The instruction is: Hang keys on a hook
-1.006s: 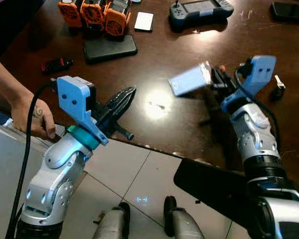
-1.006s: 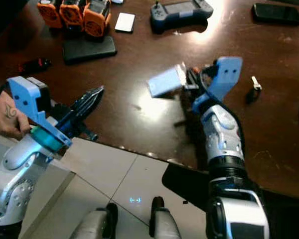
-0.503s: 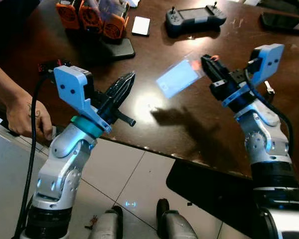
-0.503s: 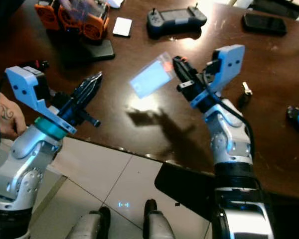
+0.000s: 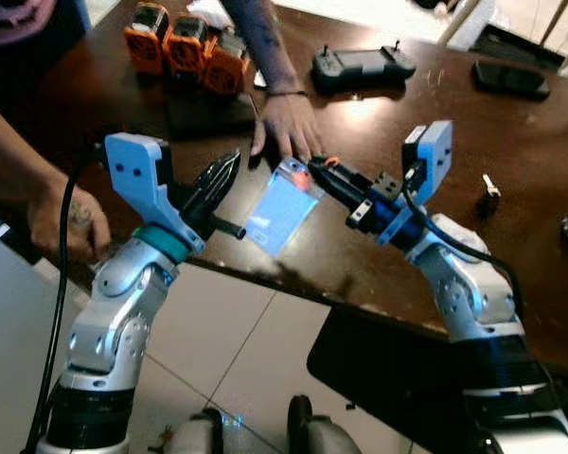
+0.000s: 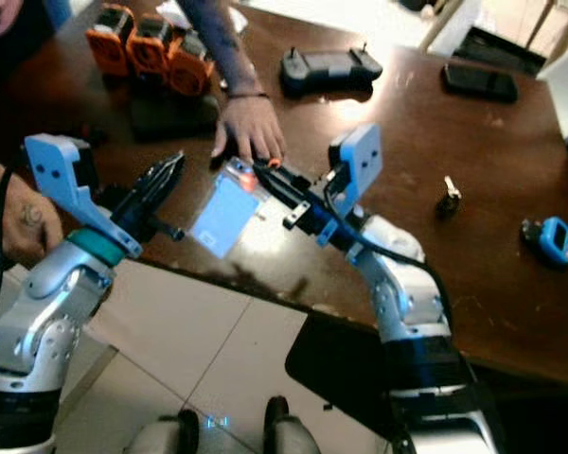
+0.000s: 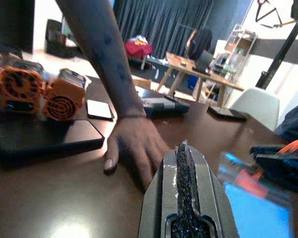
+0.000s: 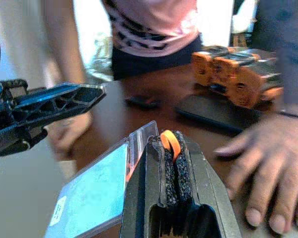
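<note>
My right gripper (image 5: 320, 170) is shut on an orange loop (image 8: 169, 139) from which a clear sleeve holding a blue card (image 5: 279, 210) hangs tilted over the table's front edge. My left gripper (image 5: 227, 168) is raised just left of the card, shut and holding nothing, its tips a short gap from the sleeve. The left wrist view shows the card (image 7: 253, 213) and the right gripper's tips beside the shut fingers (image 7: 185, 168). A small key (image 5: 490, 186) lies on the dark table (image 5: 379, 255) to the far right.
A person's hand (image 5: 286, 128) rests flat on the table just behind the card. Another hand (image 5: 62, 222) grips the table's left edge. Orange devices (image 5: 185, 52), a black pad (image 5: 208, 109), a handheld controller (image 5: 362, 66), and a phone (image 5: 509, 78) lie farther back, and a blue gadget (image 6: 554, 238) lies at the far right.
My right gripper has swung left and up with the card, close to the left gripper. A person's arm has reached in and laid a hand on the table. The camera has shifted.
</note>
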Tool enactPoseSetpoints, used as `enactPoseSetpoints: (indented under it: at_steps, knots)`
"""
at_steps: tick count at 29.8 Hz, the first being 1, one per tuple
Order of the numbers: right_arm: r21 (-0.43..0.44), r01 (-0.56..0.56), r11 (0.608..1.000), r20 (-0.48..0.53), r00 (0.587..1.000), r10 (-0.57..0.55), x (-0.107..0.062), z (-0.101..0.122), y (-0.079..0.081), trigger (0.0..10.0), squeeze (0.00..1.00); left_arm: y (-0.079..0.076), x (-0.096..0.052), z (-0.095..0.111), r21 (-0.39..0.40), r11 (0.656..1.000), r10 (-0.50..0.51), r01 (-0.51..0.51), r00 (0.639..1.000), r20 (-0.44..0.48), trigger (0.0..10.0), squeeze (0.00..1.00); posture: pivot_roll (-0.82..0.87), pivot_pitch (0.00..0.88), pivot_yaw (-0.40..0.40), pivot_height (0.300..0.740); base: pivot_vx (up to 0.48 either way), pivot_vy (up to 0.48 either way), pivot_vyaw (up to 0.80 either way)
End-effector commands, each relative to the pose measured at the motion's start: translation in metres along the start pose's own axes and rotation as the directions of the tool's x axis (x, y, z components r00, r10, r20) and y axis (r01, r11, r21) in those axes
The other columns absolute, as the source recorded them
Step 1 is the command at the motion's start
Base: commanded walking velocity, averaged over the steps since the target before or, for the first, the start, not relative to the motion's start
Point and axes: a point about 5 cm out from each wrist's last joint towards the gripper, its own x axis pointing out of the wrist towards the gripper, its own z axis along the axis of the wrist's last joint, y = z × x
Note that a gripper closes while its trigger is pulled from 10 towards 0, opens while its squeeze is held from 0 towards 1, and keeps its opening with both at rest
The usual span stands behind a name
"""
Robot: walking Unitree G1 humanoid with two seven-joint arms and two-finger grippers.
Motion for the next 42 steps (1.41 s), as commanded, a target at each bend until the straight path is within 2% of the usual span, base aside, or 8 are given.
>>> enactPoseSetpoints:
  at_steps: [1, 16, 26, 30, 35, 39, 40, 42]
  knots:
    - [0.021, -0.021, 1.000, -0.014, 1.000, 0.021, -0.003, -0.005, 0.005, 10.0, 0.00, -0.002, -0.004, -0.004, -0.009, 1.000, -0.015, 0.015, 1.000, -0.003, 10.0, 0.00, 0.08, 0.114, -0.014, 0.740, -0.394, 0.000, 0.00]
    - [0.006, -0.059, 0.998, -0.036, 0.998, 0.059, 0.000, -0.009, 0.007, 10.0, 0.00, -0.001, -0.005, -0.001, -0.016, 0.996, -0.085, 0.085, 0.996, 0.004, 10.0, 0.00, 0.07, 0.085, -0.015, 0.740, -0.335, 0.000, 0.00]
    - [0.020, -0.194, 0.981, 0.042, 0.980, 0.193, 0.000, 0.003, 0.015, 10.0, 0.00, -0.006, -0.006, 0.005, -0.071, 0.980, -0.183, 0.185, 0.983, 0.037, 10.0, 0.00, 0.08, 0.079, -0.012, 0.740, -0.224, 0.000, 0.00]
    - [0.016, -0.291, 0.957, 0.068, 0.955, 0.290, -0.004, 0.012, 0.018, 10.0, 0.00, -0.014, -0.010, 0.008, -0.166, 0.937, -0.303, 0.306, 0.952, 0.043, 10.0, 0.00, 0.08, 0.074, -0.007, 0.740, 0.000, 0.000, 0.00]
    - [-0.008, -0.364, 0.931, 0.051, 0.930, 0.364, -0.012, 0.022, 0.015, 10.0, 0.00, -0.021, -0.018, 0.019, -0.283, 0.844, -0.460, 0.456, 0.886, 0.053, 10.0, 0.00, 0.09, 0.072, -0.002, 0.740, 0.000, 0.000, 0.00]
    - [-0.023, -0.411, 0.911, 0.047, 0.910, 0.412, -0.020, 0.032, 0.011, 10.0, 0.00, -0.018, -0.021, 0.030, -0.283, 0.801, -0.537, 0.527, 0.842, 0.049, 10.0, 0.00, 0.09, 0.073, -0.001, 0.740, 0.000, 0.000, 0.00]
    - [-0.036, -0.431, 0.902, 0.040, 0.901, 0.432, -0.023, 0.036, 0.009, 10.0, 0.00, -0.014, -0.021, 0.034, -0.275, 0.797, -0.550, 0.538, 0.834, 0.037, 10.0, 0.92, 0.09, 0.070, 0.004, 0.740, 0.000, 0.000, 0.00]
    - [-0.046, -0.439, 0.897, 0.036, 0.897, 0.440, -0.024, 0.039, 0.008, 10.0, 0.00, -0.011, -0.019, 0.035, -0.255, 0.801, -0.555, 0.541, 0.831, 0.021, 10.0, 1.00, 0.09, 0.070, 0.006, 0.740, 0.000, 0.000, 0.00]
